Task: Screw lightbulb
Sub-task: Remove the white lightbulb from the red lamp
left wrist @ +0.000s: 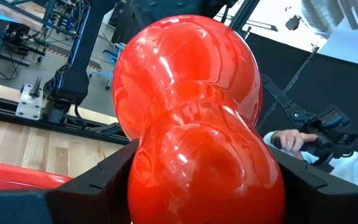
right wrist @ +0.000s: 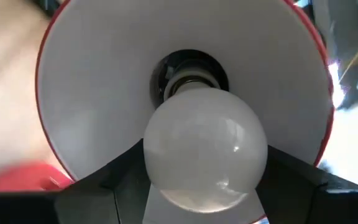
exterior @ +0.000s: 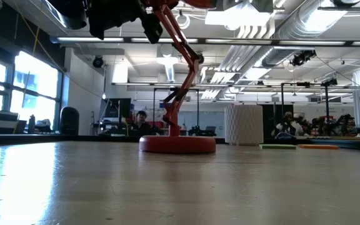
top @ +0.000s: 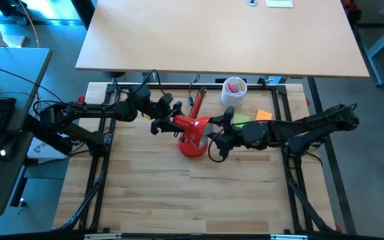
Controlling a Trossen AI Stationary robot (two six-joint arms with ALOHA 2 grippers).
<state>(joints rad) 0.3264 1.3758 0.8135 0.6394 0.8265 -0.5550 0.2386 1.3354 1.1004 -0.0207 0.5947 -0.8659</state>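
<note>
You had the left gripper (left wrist: 197,186) clamped on the glossy red lamp shade (left wrist: 191,106). Your right gripper (right wrist: 207,186) cupped the small white pear-shaped lightbulb (right wrist: 204,140), its base at the socket inside the shade. Mid-screwing, I'd judge; next needed a firm grip and twist.

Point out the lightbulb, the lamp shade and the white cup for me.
lightbulb (right wrist: 205,144), right wrist view, middle of the glass
lamp shade (left wrist: 191,118), left wrist view, red outer shell
white cup (top: 233,93), high view, perforated wall

Lightbulb (right wrist: 205,146): base sunk in the socket, threads mostly hidden. Red lamp shade (left wrist: 194,118): cut off at six o'clock in left wrist view.
</note>
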